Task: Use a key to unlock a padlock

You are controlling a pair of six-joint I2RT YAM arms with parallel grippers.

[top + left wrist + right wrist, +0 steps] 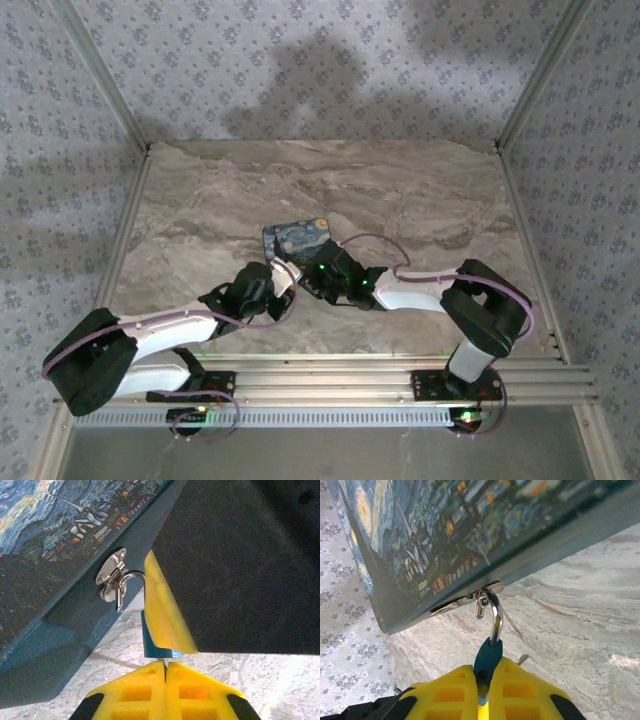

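Both arms [160, 325] [420, 290] are bending inward.
Right claw [485, 674] is pinching blue metal padlock [487, 656]; left claw [165, 669], thin silver key [164, 663].

We find no text, label, brand, number or sign that can be read. The lid of the box [297, 232] carries only a painted night scene of swirling sky and a village. What we see of the blue padlock [487, 657] is plain.
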